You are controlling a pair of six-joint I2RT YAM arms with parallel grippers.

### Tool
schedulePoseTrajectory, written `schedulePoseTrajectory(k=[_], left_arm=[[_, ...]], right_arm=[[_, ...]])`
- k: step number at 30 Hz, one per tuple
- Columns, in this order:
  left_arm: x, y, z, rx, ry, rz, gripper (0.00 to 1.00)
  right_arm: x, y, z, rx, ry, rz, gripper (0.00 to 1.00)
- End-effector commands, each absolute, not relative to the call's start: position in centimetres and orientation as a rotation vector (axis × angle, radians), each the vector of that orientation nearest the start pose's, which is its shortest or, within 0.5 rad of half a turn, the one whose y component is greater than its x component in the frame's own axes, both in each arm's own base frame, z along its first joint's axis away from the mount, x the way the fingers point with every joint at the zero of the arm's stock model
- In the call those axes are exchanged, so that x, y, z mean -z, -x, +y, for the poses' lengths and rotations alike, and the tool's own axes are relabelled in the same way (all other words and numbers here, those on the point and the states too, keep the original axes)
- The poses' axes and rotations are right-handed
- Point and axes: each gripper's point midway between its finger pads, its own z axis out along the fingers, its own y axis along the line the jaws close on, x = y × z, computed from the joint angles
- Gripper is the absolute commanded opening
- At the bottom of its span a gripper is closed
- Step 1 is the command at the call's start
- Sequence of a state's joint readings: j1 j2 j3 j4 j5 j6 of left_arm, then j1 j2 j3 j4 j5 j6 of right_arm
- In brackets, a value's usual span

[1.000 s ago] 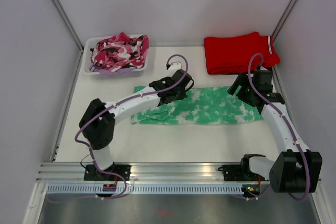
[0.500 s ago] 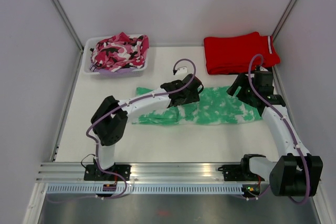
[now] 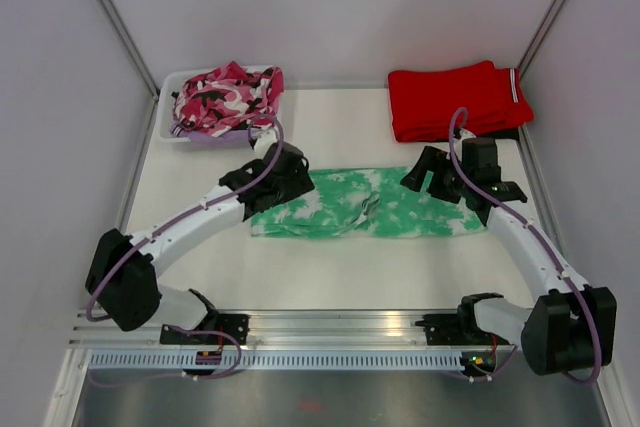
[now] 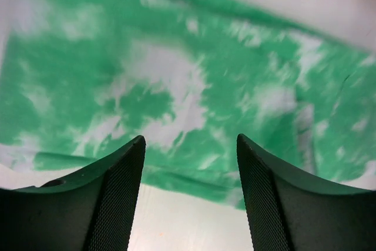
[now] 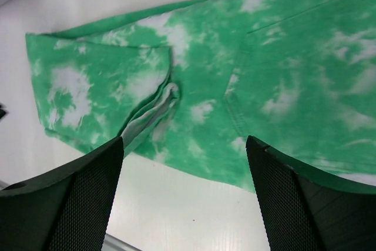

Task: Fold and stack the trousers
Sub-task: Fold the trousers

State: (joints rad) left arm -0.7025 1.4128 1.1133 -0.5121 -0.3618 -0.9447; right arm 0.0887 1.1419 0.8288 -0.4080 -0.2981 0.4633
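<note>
The table (image 3: 330, 267) is a plain white surface, closed in by pale grey-lilac walls (image 3: 330, 7) on the left, far and right sides, with slanting metal posts (image 3: 110, 7) at the two far corners. A ribbed metal rail (image 3: 330, 327) runs along the near edge and carries both arm bases.

The trousers (image 3: 400, 209) lie flat in a long band across the middle of the table, from left of centre almost to the right edge. Near the middle of the band the cloth is doubled into a small raised fold (image 5: 158, 107), where layered edges show in the right wrist view.

The left gripper (image 4: 189, 139) hangs over the left part of the band, jaws apart with nothing between them; its view is blurred, and the fingers are clear of the cloth. The right gripper (image 5: 185, 139) is over the right part, jaws wide apart and empty, with green cloth and a strip of bare table below.

At the far left stands a pale plastic bin (image 3: 168, 129) heaped with a pink, black and white camouflage garment (image 3: 225, 97). At the far right lies a folded red garment (image 3: 455, 99) with a white stripe at its right end, well apart from the bin and just beyond the green band
</note>
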Motion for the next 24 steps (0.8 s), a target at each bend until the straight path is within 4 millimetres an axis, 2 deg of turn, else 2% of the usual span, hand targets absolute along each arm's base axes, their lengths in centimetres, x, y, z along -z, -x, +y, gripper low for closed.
schedulePoseTrajectory(k=[1,2,4,5,6,7,8,9,10,11,15,18,19,21,22,24], left_arm=[[-13.4,-29.0,-26.9,0.646,0.296,2.361,0.68],[-12.6,-28.0,-27.7,0.649,0.244,2.374,0.68],[-11.6,-27.9,-28.7,0.631,0.194,2.386,0.68],[-11.9,-27.9,-29.8,0.643,0.155,2.383,0.68],[-10.7,-28.1,-30.4,0.624,0.137,2.412,0.68],[-10.5,-28.2,-31.0,0.617,0.119,2.417,0.68],[-11.3,-28.6,-32.1,0.621,0.100,2.406,0.68],[-11.2,-29.0,-32.5,0.607,0.098,2.408,0.68],[-10.2,-29.3,-32.8,0.577,0.092,2.430,0.67],[-10.8,-29.8,-33.4,0.584,0.090,2.418,0.67],[-10.4,-30.1,-35.5,0.636,0.020,2.419,0.64],[-9.7,-28.5,-37.9,0.669,-0.076,2.444,0.60],[-9.6,-27.0,-39.3,0.684,-0.143,2.442,0.60],[-9.4,-25.5,-40.4,0.682,-0.188,2.438,0.60],[-9.0,-23.8,-41.3,0.692,-0.217,2.449,0.60],[-8.2,-22.6,-41.8,0.701,-0.200,2.466,0.59]], right_arm=[[-15.2,-31.4,11.9,-0.673,-0.188,2.309,0.91],[-14.8,-31.4,12.6,-0.690,-0.170,2.314,0.90],[-13.8,-31.4,13.4,-0.707,-0.165,2.337,0.89],[-13.5,-31.4,14.1,-0.720,-0.144,2.340,0.88],[-13.2,-31.5,14.5,-0.727,-0.142,2.346,0.88],[-12.5,-31.5,14.8,-0.732,-0.147,2.365,0.87],[-12.2,-31.5,15.2,-0.737,-0.140,2.368,0.86],[-12.0,-31.6,15.2,-0.734,-0.142,2.373,0.84],[-11.6,-31.8,15.2,-0.731,-0.156,2.379,0.81],[-11.2,-31.7,15.1,-0.727,-0.165,2.385,0.80],[-10.4,-31.8,15.4,-0.746,-0.194,2.377,0.73],[-9.0,-31.8,15.3,-0.738,-0.222,2.409,0.72],[-8.9,-32.0,15.4,-0.744,-0.232,2.408,0.72],[-8.4,-32.1,15.7,-0.760,-0.239,2.418,0.72],[-8.6,-32.3,15.9,-0.780,-0.236,2.407,0.71],[-8.3,-32.5,16.1,-0.792,-0.251,2.408,0.70]])
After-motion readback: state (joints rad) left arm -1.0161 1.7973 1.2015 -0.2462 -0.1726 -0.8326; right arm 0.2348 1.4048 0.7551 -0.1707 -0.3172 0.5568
